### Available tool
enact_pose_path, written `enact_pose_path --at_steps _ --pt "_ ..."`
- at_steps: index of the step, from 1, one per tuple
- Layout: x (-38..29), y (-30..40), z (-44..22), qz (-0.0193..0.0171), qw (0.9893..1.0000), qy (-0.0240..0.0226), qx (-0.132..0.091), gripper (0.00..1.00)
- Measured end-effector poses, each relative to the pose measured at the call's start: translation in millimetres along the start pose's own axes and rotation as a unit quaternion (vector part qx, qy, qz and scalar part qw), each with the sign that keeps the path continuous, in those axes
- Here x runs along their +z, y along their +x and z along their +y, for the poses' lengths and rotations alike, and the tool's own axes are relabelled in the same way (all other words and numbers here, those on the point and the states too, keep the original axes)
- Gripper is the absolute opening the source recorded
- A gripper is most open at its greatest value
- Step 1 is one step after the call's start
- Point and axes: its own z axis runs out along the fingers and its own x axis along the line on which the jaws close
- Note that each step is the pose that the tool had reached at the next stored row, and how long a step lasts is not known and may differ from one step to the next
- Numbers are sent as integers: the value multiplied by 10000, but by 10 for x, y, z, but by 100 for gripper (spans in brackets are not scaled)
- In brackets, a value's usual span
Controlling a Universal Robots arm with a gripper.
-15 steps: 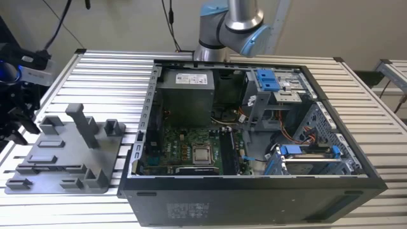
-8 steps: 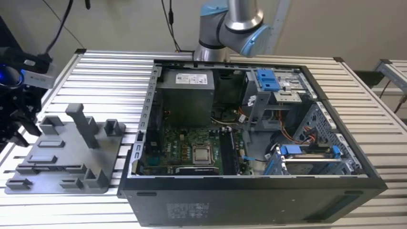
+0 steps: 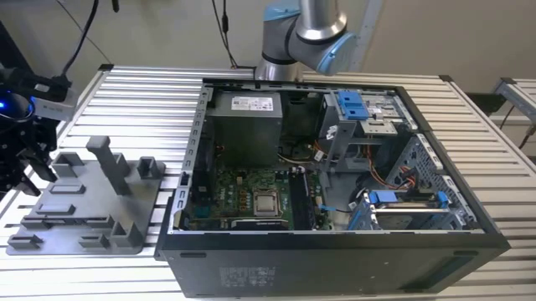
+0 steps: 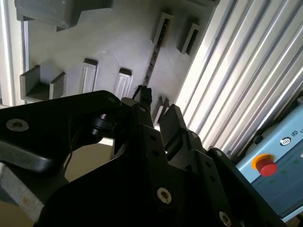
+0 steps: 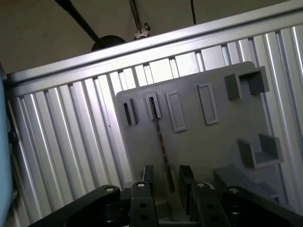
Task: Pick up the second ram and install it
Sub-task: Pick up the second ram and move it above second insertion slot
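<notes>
Jaws are standing apart, with the fingers (image 5: 148, 177) hanging well above the second ram (image 5: 161, 137), so the gripper (image 5: 166, 170) is not yet straddling or clamping it. In both wrist views the second ram is showing edge-on as a thin dark strip, standing on its long edge on the grey tray (image 5: 203, 146), with its far end sitting in a small raised holder (image 5: 152, 106) and its near end sitting below the fingers. Other blocks and empty rectangular frames are rising from the tray around it. In the second wrist view the same strip (image 4: 152, 66) is leading down to the fingertips (image 4: 171, 118), and a red button (image 4: 267, 166) on a pale blue box (image 4: 279, 189) is sitting off beyond the table's edge. In the exterior view the gripper (image 3: 24, 170) is hanging over the tray (image 3: 84, 216) at the exterior view's left, and the tray is lying on the slatted metal table (image 3: 125, 94) just beside the open computer case (image 3: 335, 257). A green motherboard (image 3: 243, 191) is lying on the floor of the case, well apart from the second ram, and the arm (image 3: 302, 28) is rising behind the case.
</notes>
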Motion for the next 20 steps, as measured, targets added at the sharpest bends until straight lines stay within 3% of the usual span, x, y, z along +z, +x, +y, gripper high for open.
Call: enact_pose_path --at_steps 11,17,20 --pt "99 2 15 1 10000 1 -37 36" --pt "147 5 15 3 9996 13 -276 36" --pt "175 5 15 5 9988 23 -481 36"
